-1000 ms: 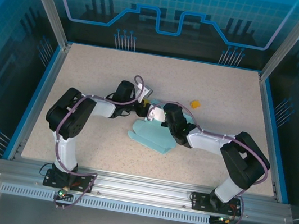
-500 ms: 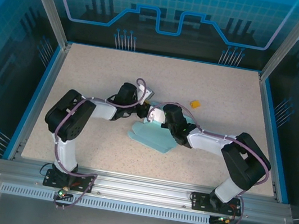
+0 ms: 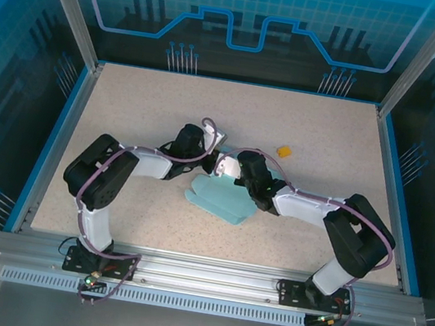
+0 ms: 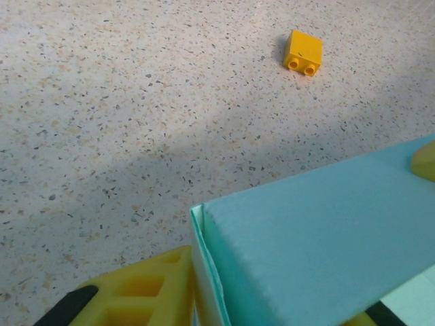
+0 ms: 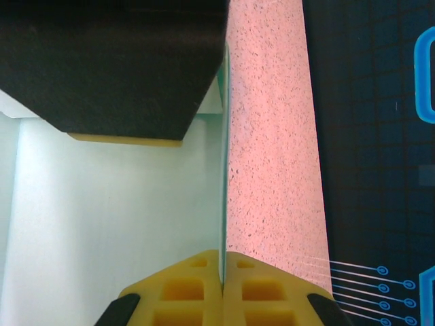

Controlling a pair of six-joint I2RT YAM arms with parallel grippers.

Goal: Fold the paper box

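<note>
The paper box [image 3: 216, 197] is a light teal card sheet lying partly folded on the table's middle. Both grippers meet at its far edge. My left gripper [image 3: 212, 162] comes from the left, and in its wrist view a raised, folded wall of the box [image 4: 319, 238] stands between its yellow fingers [image 4: 139, 292], hard against the left one. My right gripper [image 3: 230, 168] is shut on a thin upright edge of the card [image 5: 223, 170], its fingertips [image 5: 197, 288] pinching it. The right gripper [image 5: 223, 268] looks across the pale panel [image 5: 102, 224].
A small orange brick [image 3: 284, 151] lies on the speckled table [image 3: 144, 102] behind and right of the grippers, also in the left wrist view [image 4: 303, 52]. The left gripper's dark body [image 5: 122, 61] looms close over the right gripper. Blue rails edge the table.
My left gripper has turned slightly in place and closed further. The box's near part has shifted slightly left. The right arm has barely moved.
</note>
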